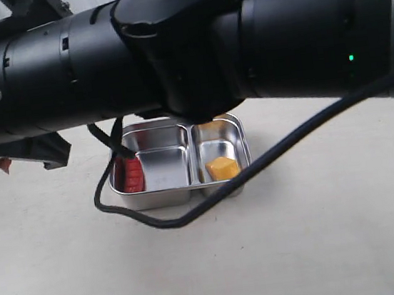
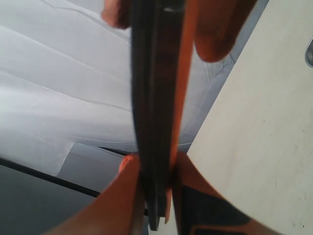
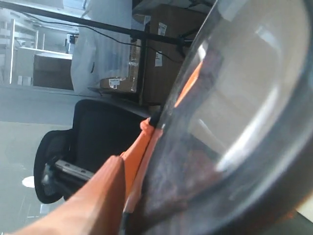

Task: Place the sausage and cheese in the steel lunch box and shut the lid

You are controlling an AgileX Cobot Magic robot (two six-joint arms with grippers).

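The steel lunch box stands open on the table below the arms. The red sausage lies in its larger compartment, against the left wall. The yellow-orange cheese sits in the smaller right compartment. The dark translucent lid with its orange seal is held edge-on in the air. My left gripper is shut on one end, an orange finger on each face. My right gripper is part open at the lid's edge, with one finger showing dimly through it. Neither gripper nor the lid shows in the exterior view.
The black arms fill the upper half of the exterior view and hide what is behind them. A black cable loops down in front of the lunch box. The pale table stretches all around it.
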